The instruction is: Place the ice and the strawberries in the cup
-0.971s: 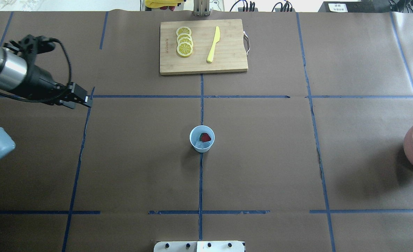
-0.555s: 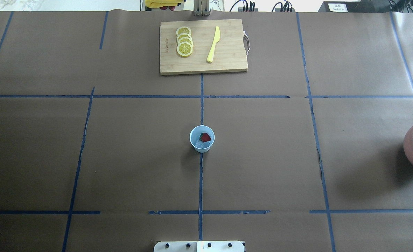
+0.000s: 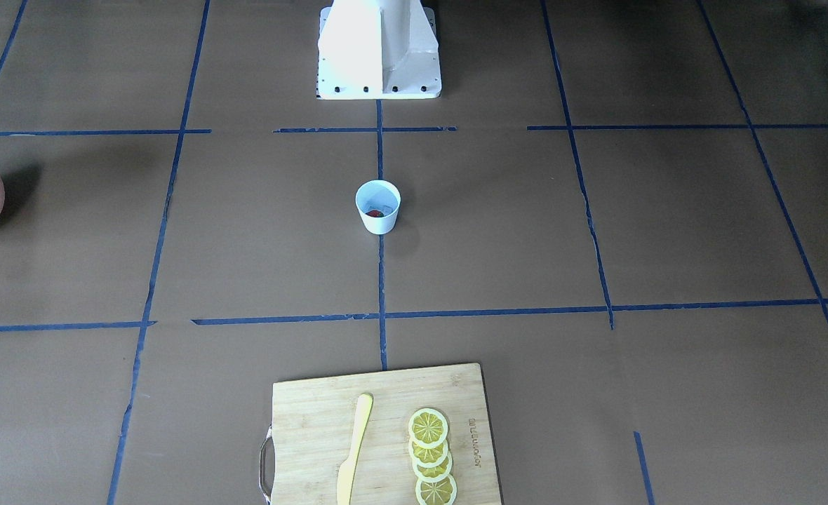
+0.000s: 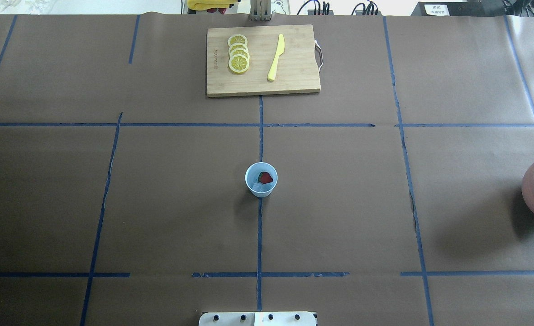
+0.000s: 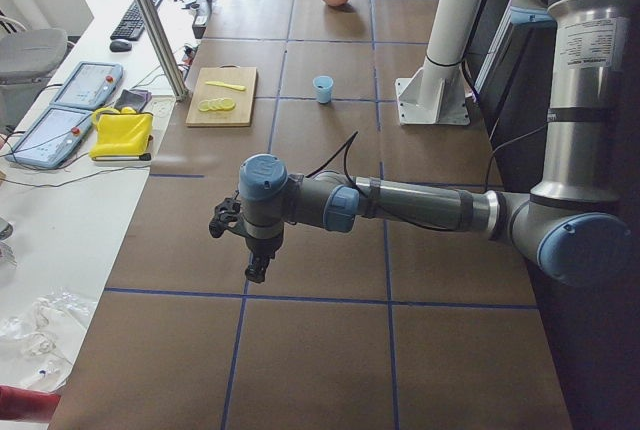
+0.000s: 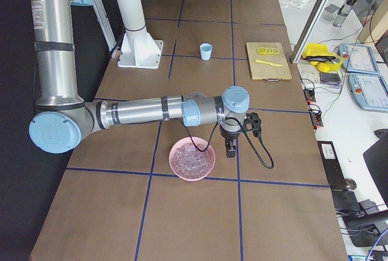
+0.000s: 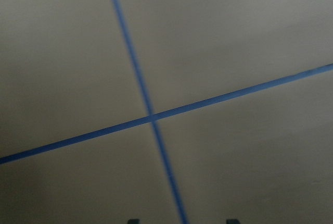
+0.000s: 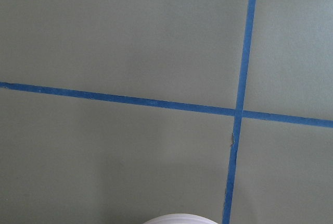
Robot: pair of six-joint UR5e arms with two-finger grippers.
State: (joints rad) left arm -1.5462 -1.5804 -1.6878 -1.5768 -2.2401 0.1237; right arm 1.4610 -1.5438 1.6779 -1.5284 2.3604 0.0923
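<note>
Our left pincer [image 5: 257, 272] has withdrawn leftward, tips apart and empty; the right pincer's state we cannot tell. Strawberry [image 4: 265, 177] and ice [image 4: 258, 186] lie in the cup [image 4: 261, 179], so we judge the task done.

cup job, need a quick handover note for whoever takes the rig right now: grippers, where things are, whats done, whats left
Left gripper: off to the robot's left, over bare table, far from the cup; part open.
Right gripper: hangs by the rim of the pink bowl, which holds spare ice; state cannot be told.
Cup: upright at the table's centre, with the strawberry and ice cubes inside.
Done: ice and strawberry are in the cup.
Left: nothing evident.
</note>
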